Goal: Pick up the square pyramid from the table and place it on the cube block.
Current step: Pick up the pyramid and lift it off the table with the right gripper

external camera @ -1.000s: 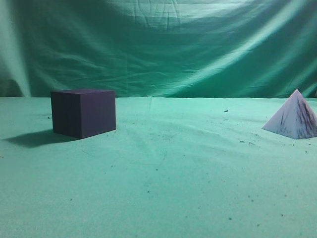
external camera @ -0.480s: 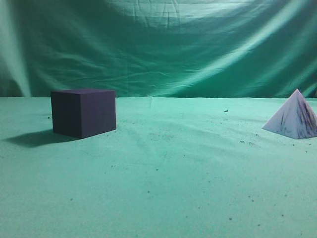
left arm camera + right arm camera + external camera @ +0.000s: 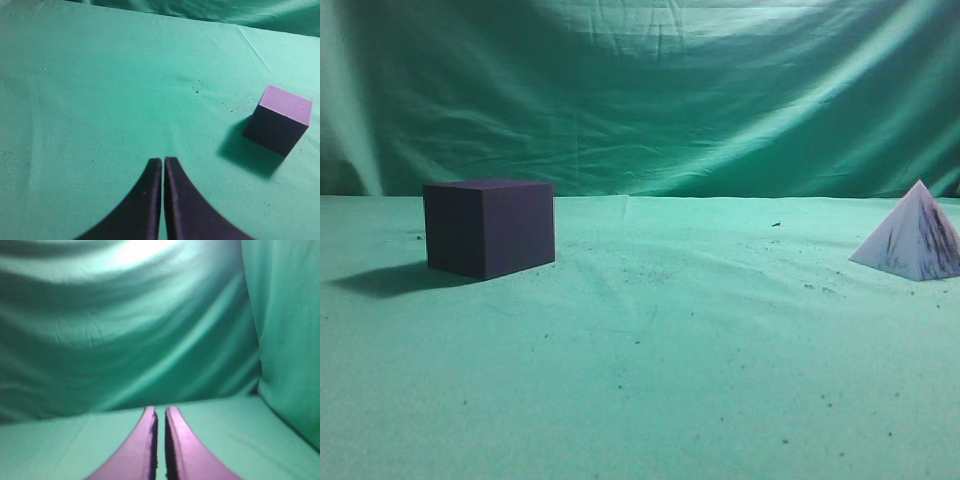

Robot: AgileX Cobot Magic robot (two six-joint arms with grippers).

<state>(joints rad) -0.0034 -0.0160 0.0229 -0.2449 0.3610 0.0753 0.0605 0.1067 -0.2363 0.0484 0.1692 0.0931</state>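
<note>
Two blocks show on my exterior feed, the cube block at left and the square pyramid far right on the table, well apart, but neither arm. My left wrist feed shows the left gripper pressed together, the cube ahead and to its right, no pyramid. My right wrist feed shows the right gripper pressed together, facing only the green backdrop.
</note>
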